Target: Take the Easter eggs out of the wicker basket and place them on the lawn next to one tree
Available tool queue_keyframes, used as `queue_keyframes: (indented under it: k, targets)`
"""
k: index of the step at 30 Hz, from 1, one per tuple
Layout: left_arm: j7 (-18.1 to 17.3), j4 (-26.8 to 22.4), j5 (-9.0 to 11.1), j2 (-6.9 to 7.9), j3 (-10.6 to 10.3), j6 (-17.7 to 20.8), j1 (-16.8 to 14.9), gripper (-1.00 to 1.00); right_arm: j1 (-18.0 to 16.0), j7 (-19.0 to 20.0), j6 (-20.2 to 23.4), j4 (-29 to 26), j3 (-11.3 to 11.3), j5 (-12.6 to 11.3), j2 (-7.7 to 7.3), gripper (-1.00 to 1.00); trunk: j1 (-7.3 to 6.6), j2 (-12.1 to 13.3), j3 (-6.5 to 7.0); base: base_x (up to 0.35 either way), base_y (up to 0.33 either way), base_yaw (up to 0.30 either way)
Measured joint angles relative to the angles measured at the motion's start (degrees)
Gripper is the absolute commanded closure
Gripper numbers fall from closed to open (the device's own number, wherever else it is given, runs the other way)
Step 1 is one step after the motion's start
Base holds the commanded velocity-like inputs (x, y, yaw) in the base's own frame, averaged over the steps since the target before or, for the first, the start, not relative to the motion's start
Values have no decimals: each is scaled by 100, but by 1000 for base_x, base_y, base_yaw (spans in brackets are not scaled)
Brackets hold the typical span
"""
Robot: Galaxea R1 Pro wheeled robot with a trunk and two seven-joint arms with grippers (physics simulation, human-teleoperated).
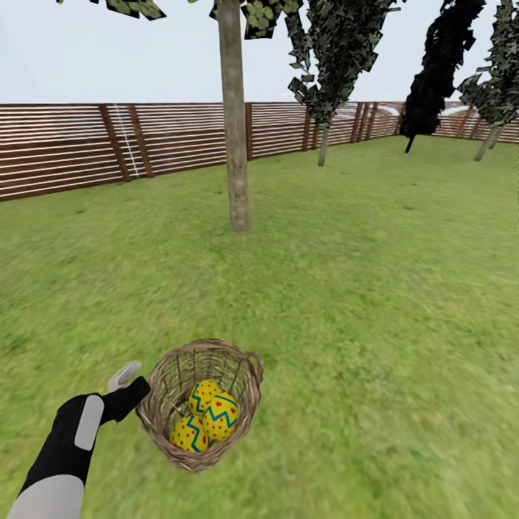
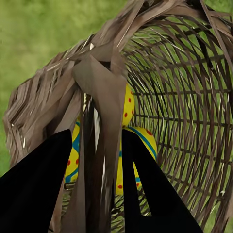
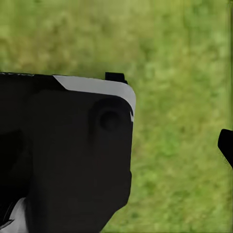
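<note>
At the lower left of the head view, the left gripper [image 1: 141, 395] is pinching the near rim of the wicker basket [image 1: 160, 422]; in the left wrist view its two dark fingers [image 2: 145, 194] are sitting either side of a braided loop of the rim. That basket is tilting, its mouth facing up and toward the camera, and it is holding all three Easter eggs [image 1: 220, 417] clustered together, yellow with blue zigzags and red dots. Around it the lawn [image 1: 375, 303] is spreading green and mottled. Up the frame, at upper centre and well apart from the basket, the tree [image 1: 235, 144] is standing with its thick grey-brown trunk. Behind it a slatted wooden fence [image 1: 65, 148] is running across the picture. In the right wrist view, the right gripper's state cannot be told; a dark arm housing [image 3: 68, 155] is hanging over grass.
</note>
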Motion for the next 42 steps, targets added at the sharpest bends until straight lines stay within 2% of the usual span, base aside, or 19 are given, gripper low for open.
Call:
queue_keyframes:
  k: [3, 6, 17, 22, 39, 42]
  targets:
    - [3, 1, -66, 0, 1, -1, 0, 100, 0, 4, 0, 3, 5, -1, 0, -100, -66, 121, 81, 217, 0, 12]
    - [1, 4, -4, 0, 0, 0, 0, 100, 0, 5, 1, 8, 6, 1, 2, -100, -132, 242, 163, 217, 0, 98]
    - [3, 1, -53, 0, 1, -2, 0, 100, 1, -2, 2, 16, 6, 12, 0, -100, -133, 244, 254, 217, 0, 190]
    - [3, 0, -43, 0, 0, -1, 1, 100, 1, 1, 1, 16, 7, 20, 4, -100, -133, 244, 289, 217, 0, 219]
    - [-2, 2, -47, 0, 9, 0, 1, 100, 1, 0, 3, 9, 7, 12, 0, -100, -132, 245, 299, 217, 0, 8]
    - [-5, 3, 2, 0, 8, 0, 1, 100, 0, 0, 1, 8, 6, 12, 0, -100, -132, 245, 299, 217, 0, 217]
